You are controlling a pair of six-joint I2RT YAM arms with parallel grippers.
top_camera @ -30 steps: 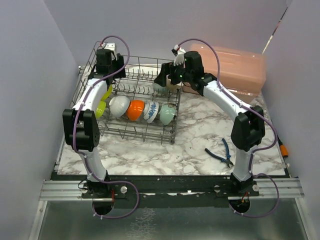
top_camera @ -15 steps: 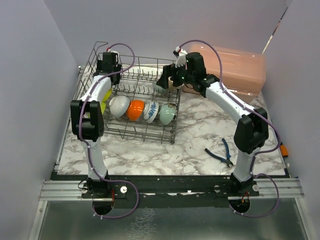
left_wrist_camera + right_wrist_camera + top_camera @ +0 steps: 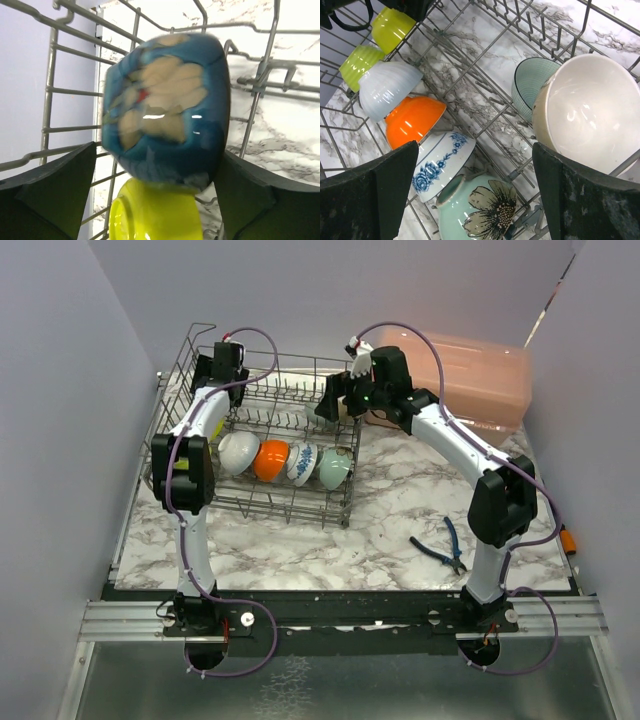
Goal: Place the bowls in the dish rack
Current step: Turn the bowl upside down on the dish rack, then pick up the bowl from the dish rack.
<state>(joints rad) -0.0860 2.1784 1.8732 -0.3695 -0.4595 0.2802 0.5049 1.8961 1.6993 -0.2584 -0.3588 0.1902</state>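
left jaws: over the dish rack's (image 3: pixel 280 508) far-left corner, with the dark blue bowl (image 3: pixel 165 110) (beige flower print) on its side between them. It's blurred and the pads sit right at its flanks, so I can't tell whether it's gripped or free. A lime bowl (image 3: pixel 155 215) sits directly beneath it in the rack

right jaws: spread wide with nothing between them, hovering over the rack's far-right part. Below them a beige bowl (image 3: pixel 585 110) leans on the tines beside a ribbed teal bowl (image 3: pixel 527 90)

rack's near row, left to right: two lime ones, then the white ribbed bowl (image 3: pixel 387 87), orange bowl (image 3: pixel 412 120), blue-patterned bowl (image 3: pixel 440 162) and pale teal flower bowl (image 3: pixel 480 207), all on edge between tines

every bowl I can see is inside the rack's outline, so my read is the load is nearly done and the blue one is the last to seat

handling, judged by the glaze:
- likely ceramic: rigid, slick, light enough for one arm, and it chips if dropped on wire
- a grip across the round belly can squirt out
- better to pinch the rim, one pad inside and one outside
- lower it on edge into a tine gap clear of the lime bowl and release low
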